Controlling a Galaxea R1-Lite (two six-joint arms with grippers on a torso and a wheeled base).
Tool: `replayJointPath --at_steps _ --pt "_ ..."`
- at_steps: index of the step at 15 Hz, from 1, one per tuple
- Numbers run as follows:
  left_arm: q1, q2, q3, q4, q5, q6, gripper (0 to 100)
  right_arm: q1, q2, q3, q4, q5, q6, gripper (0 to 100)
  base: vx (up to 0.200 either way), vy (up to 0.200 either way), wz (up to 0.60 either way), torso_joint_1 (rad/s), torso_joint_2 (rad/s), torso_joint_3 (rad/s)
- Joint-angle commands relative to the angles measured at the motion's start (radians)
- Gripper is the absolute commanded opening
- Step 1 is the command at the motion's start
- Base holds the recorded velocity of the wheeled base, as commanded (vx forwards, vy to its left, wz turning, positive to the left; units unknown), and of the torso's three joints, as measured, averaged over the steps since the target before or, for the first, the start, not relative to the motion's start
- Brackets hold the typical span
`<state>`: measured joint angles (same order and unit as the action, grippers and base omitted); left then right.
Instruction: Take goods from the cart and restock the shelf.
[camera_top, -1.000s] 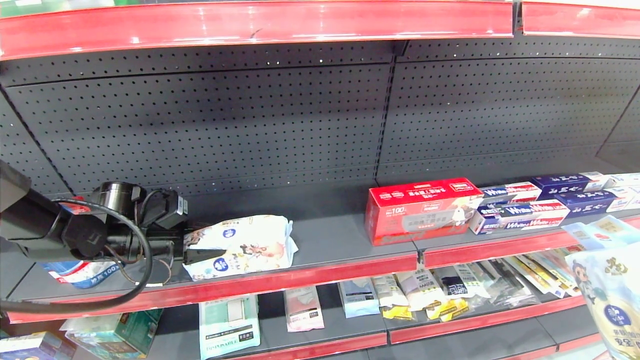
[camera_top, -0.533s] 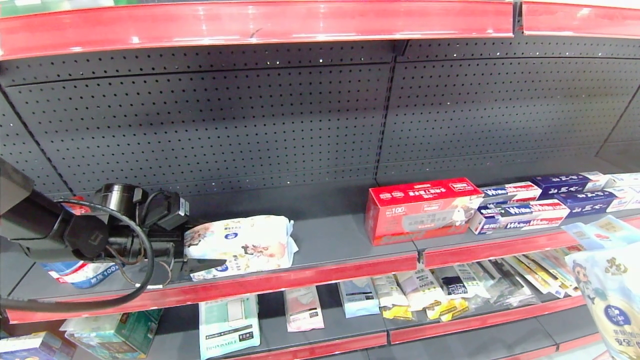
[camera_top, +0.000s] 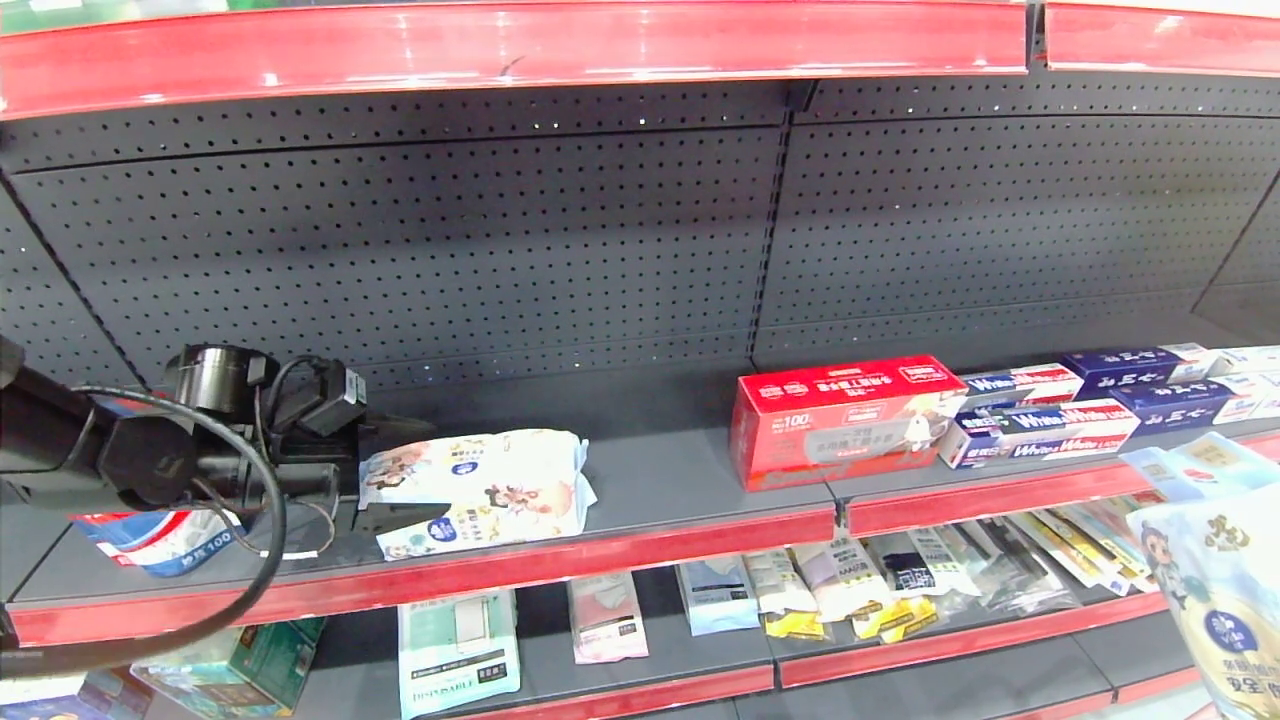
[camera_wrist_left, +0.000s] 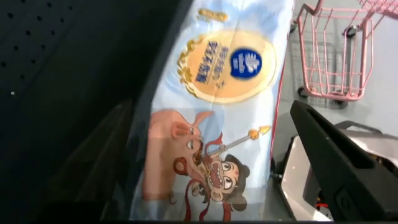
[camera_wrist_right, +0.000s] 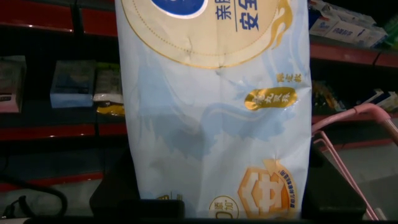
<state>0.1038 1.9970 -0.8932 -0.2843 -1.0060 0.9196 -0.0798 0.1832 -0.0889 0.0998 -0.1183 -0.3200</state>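
Found the wipes pack (camera_top: 480, 485) lying flat on the middle shelf (camera_top: 660, 450), close to the red front lip and well left of the red box (camera_top: 840, 420). Located the left tool (camera_top: 405, 470) at the pack's left end with jaws spread, one finger (camera_wrist_left: 336, 168) standing clear of the wrapper in the left wrist view; could not confirm whether the other finger touched. Judged this pack as delivered and let go, with only withdrawal of the arm outstanding. Observed a second pack (camera_wrist_right: 214, 112) of the same kind held upright at the lower right of the head view, off the shelf. Judged the right tool (camera_wrist_right: 217, 208) to be pinching one end of it, since nothing else supported the pack. Noted the pink cart (camera_wrist_left: 336, 50) on the floor beyond the shelf front. Noted toothpaste boxes (camera_top: 1040, 420) just right of the red box and a blue-and-red pack (camera_top: 150, 535) behind the left arm. Assessed progress as partial: one pack placed, one in hand awaiting a spot, bare shelf available between wipes pack and red box; could not read the cart's contents
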Motion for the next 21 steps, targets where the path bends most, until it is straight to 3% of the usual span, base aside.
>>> replayJointPath --at_steps 1,5,8,9,10,12,13,14,15,17,19,21 --pt "0.002 -0.076 0.002 -0.001 0.000 -0.030 100 0.000 0.005 0.000 0.000 0.000 -0.001 0 0.000 0.000 0.00 0.000 0.00 0.000" --pt "0.007 -0.121 0.000 -0.006 0.000 -0.050 100 0.002 0.005 0.000 0.000 0.002 -0.001 0 0.000 0.000 0.00 0.000 0.00 0.000" --pt "0.017 -0.165 0.007 -0.096 0.041 -0.214 100 0.003 0.005 0.000 0.000 0.003 -0.001 0 0.000 0.000 0.00 0.000 0.00 0.000" --pt "0.013 -0.184 0.017 -0.145 0.099 -0.304 100 0.005 0.005 0.000 -0.002 0.005 -0.001 0 0.000 0.000 0.00 0.000 0.00 0.000" --pt "0.000 -0.207 0.042 -0.200 0.164 -0.406 100 0.005 0.004 0.000 0.000 0.006 -0.001 0 0.000 0.000 0.00 0.000 0.00 0.000" --pt "-0.039 -0.211 0.109 -0.362 0.331 -0.541 100 0.006 0.002 0.000 0.000 0.008 -0.001 0 0.000 0.000 0.00 0.000 0.00 0.000" --pt "-0.058 -0.211 0.148 -0.446 0.429 -0.604 100 0.006 0.002 0.000 0.000 0.008 -0.001 0 0.000 0.000 0.00 0.000 0.00 0.000" --pt "-0.081 -0.211 0.171 -0.513 0.590 -0.663 100 0.008 0.001 0.000 0.000 0.008 -0.001 0 0.000 0.000 0.00 0.000 0.00 0.000" --pt "-0.107 -0.213 0.177 -0.543 0.782 -0.709 100 0.008 -0.001 0.000 -0.002 0.008 0.001 0 0.000 0.000 0.00 0.000 0.00 0.000" --pt "-0.128 -0.273 0.243 -0.549 0.972 -0.778 100 0.009 -0.008 0.000 -0.002 0.009 0.002 0 0.000 0.000 0.00 0.000 0.00 0.000" --pt "-0.128 -0.382 0.352 -0.543 0.948 -0.783 100 0.009 -0.008 0.000 -0.002 0.017 0.006 0 0.000 0.000 0.00 0.000 0.00 0.000" --pt "-0.124 -0.514 0.507 -0.546 0.871 -0.782 100 0.009 -0.005 0.000 -0.002 0.054 0.004 0 0.000 0.000 0.00 0.000 0.00 0.000"
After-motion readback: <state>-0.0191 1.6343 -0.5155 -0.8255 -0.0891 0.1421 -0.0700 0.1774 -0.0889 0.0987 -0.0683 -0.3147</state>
